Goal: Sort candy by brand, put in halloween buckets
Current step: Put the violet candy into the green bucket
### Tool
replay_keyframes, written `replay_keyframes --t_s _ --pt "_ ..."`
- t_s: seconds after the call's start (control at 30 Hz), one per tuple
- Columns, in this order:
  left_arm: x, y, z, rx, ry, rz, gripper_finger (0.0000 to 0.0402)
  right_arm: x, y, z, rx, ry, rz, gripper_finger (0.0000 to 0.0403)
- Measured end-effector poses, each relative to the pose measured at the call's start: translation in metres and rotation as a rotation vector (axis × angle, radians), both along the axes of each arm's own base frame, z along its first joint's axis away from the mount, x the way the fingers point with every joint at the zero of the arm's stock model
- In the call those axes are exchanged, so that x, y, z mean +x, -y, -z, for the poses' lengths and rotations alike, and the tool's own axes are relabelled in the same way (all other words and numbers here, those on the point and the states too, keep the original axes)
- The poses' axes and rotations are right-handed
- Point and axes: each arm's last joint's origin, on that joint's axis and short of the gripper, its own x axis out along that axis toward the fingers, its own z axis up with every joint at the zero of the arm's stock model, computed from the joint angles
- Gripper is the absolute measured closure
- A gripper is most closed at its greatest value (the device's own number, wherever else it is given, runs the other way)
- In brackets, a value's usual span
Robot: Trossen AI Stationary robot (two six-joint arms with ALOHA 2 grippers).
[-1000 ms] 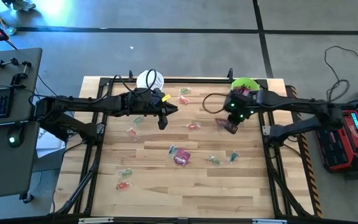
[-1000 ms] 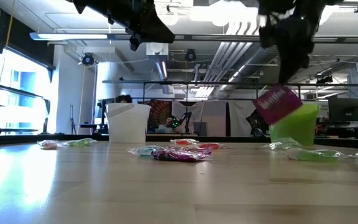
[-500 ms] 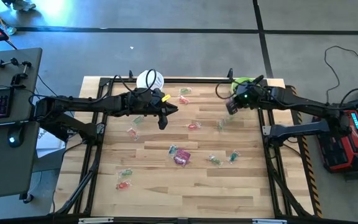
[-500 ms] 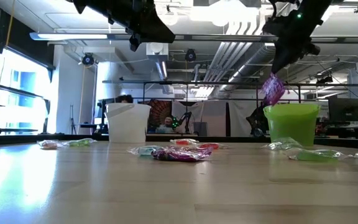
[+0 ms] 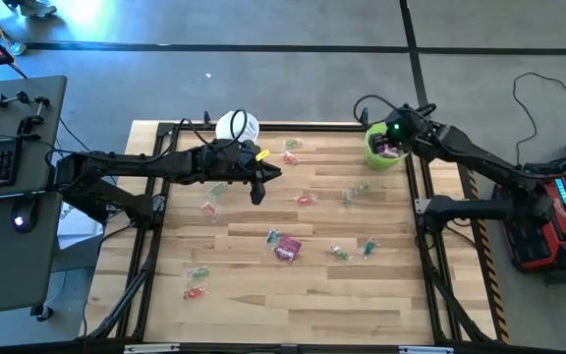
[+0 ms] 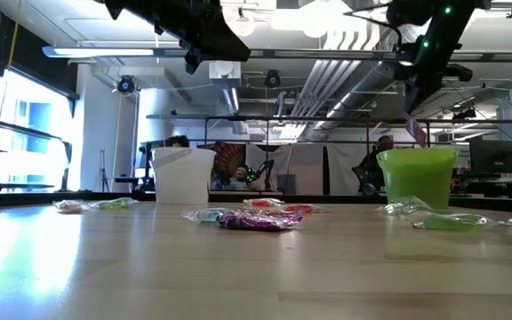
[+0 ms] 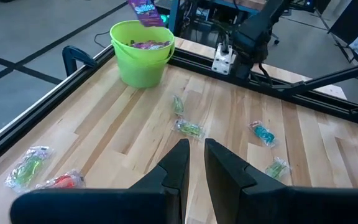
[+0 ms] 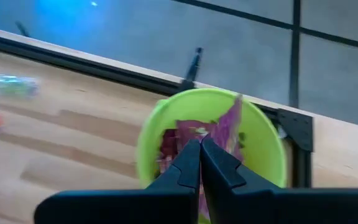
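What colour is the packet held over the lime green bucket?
Magenta-purple flat packet, above the lime green bucket; clearest in the right wrist view.

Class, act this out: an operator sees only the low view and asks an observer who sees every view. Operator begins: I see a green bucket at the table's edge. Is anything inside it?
Observer: Yes, the left wrist view shows purple packets lying in the green bucket.
Operator: Is the right end effector holding one?
Observer: Its wrist view shows the right end effector shut on a purple packet, right above the bucket's opening.
Operator: And the left one?
Observer: From above, the left end effector hovers near the white bucket, holding nothing.
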Motion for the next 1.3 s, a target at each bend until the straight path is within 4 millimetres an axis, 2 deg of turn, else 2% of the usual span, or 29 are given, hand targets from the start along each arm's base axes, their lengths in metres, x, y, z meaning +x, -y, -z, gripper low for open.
replay_keyframes --t_s 0.27,0.67,0.8,1.07,1.3 --pt "0.0 0.0 0.0 0.001 0.0 0.0 0.0362 0.001 0.023 0.007 0.054 0.053 0.02 0.0403" --pt "0.0 0.0 0.0 0.001 0.0 0.0 0.0362 0.004 0.041 0.023 0.123 0.074 0.135 0.0403" --pt "0.0 0.0 0.0 0.001 -0.001 0.0 0.0362 0.001 0.045 0.03 0.178 0.027 0.158 0.04" --pt "0.0 0.0 0.0 0.001 -0.001 0.0 0.0362 -0.006 0.058 0.046 0.274 -0.088 0.152 0.037" --pt "0.0 0.003 0.0 0.001 -0.001 0.011 0.0362 0.003 0.076 0.073 0.367 -0.147 0.127 0.0398"
